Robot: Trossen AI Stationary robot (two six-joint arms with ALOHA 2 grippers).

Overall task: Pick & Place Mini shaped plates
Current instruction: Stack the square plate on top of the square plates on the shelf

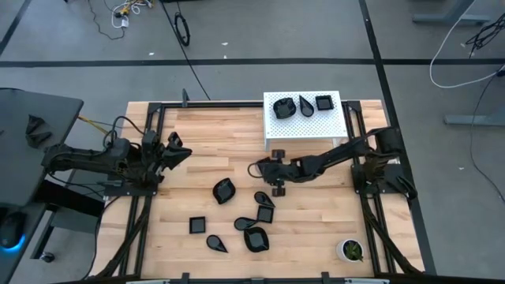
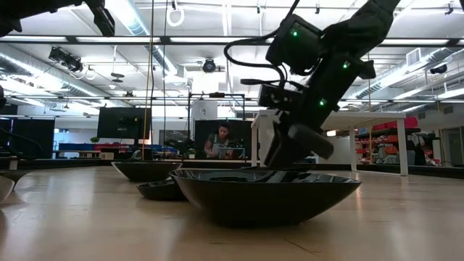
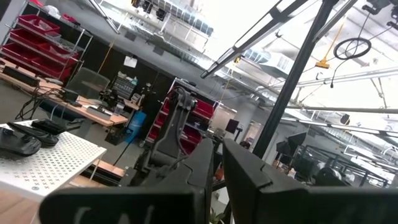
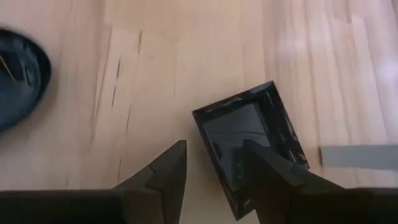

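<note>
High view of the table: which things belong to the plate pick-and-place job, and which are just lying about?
Job:
- loose black plates
- three plates on the white rack
- square plate under the right gripper

Lying about:
- white cup with greenery
- floor cables

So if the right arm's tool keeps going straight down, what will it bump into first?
Most likely the square black plate on the wooden table. The right tool points down with its fingers open over that plate's near edge, though its height is hard to judge.
</note>
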